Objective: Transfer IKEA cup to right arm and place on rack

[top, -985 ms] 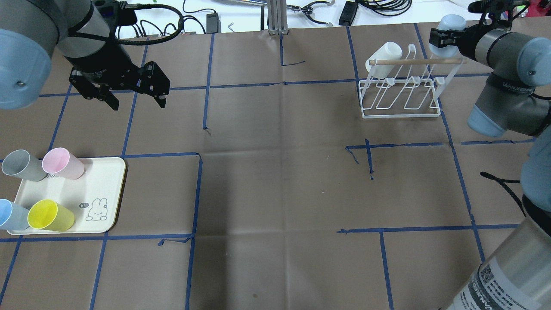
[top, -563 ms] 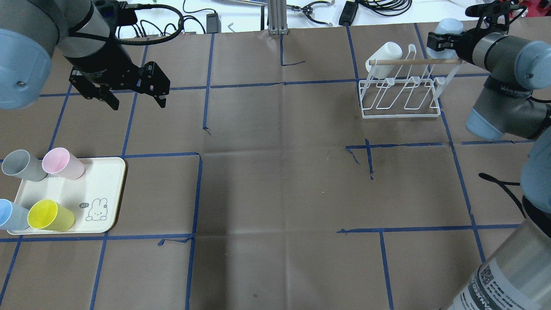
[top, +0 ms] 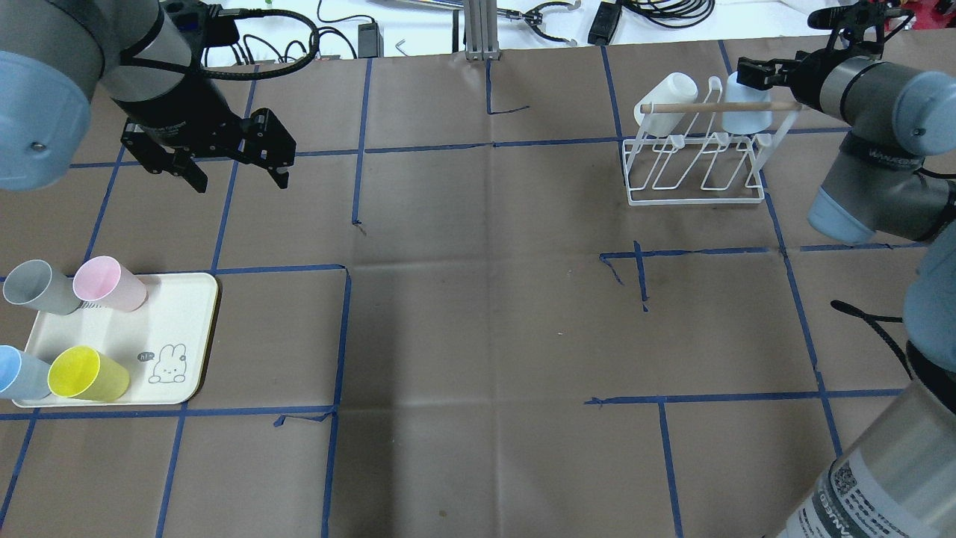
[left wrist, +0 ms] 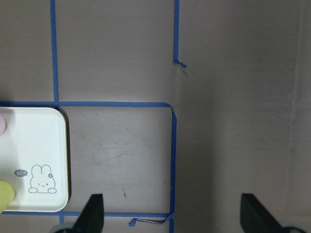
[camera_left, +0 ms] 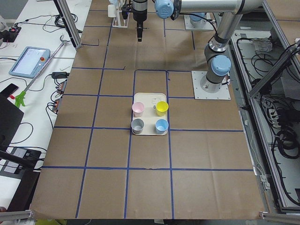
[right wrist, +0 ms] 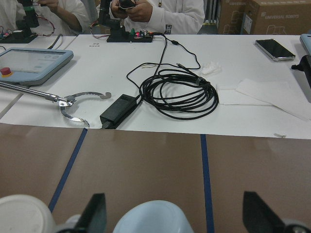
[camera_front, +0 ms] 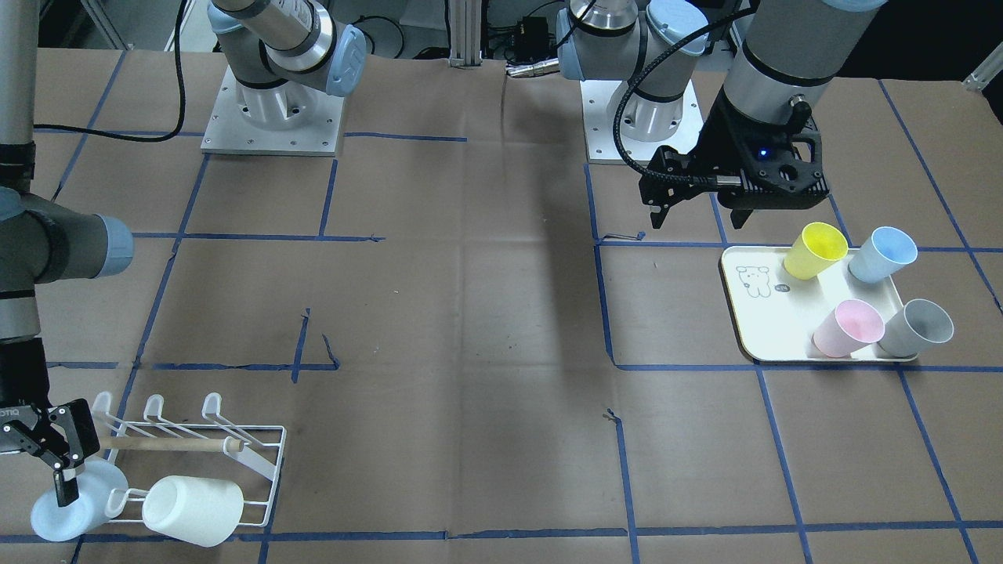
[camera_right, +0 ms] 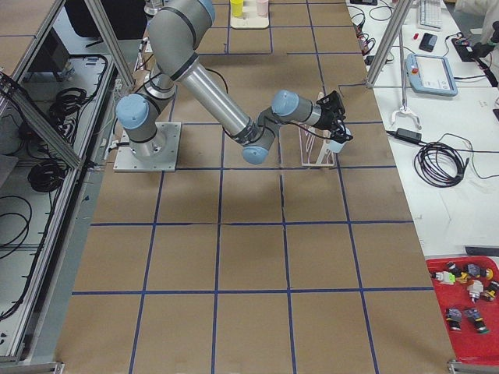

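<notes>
By the rack, right arm outstretched

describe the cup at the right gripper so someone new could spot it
Find the white wire rack at the far right of the table in the overhead view. Two cups sit mouth-down on its prongs; look at the end beside the right gripper, whose jaws are open. That one is the pale blue cup; its only neighbour is a white cup.

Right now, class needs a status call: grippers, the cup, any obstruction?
Left gripper open, empty, near tray. Right gripper open, straddling pale blue cup. Cup sits on rack beside white cup. Nothing seen in the way.
</notes>
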Action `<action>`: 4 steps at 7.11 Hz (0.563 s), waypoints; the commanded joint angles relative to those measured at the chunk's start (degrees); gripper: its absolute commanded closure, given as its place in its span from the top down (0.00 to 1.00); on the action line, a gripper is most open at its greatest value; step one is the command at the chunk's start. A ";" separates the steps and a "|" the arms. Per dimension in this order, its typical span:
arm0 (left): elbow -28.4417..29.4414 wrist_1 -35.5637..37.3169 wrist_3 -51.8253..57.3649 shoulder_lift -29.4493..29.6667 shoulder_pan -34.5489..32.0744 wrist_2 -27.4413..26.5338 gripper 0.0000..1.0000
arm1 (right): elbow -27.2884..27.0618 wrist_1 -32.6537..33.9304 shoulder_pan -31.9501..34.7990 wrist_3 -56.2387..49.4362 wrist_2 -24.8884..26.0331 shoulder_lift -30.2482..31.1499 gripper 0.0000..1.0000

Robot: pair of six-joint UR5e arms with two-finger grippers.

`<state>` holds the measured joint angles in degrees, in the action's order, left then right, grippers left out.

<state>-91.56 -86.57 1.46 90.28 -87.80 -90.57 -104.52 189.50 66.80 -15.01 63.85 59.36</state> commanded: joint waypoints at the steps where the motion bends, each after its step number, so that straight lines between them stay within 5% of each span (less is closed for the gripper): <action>1: -0.02 0.00 0.03 -0.02 0.00 0.04 0.99 | 0.19 -0.88 0.17 0.07 -0.13 1.89 1.00; 2: -0.02 0.00 0.03 -0.02 0.00 0.04 0.99 | 0.19 -6.02 0.78 -0.01 0.04 4.25 1.00; 4: -0.02 0.00 0.03 -0.02 0.00 0.04 0.99 | 0.37 -26.44 0.79 0.94 0.05 12.49 1.00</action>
<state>-91.58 -86.57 1.49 90.26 -87.80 -90.53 -104.25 175.13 67.51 -14.68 63.99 66.86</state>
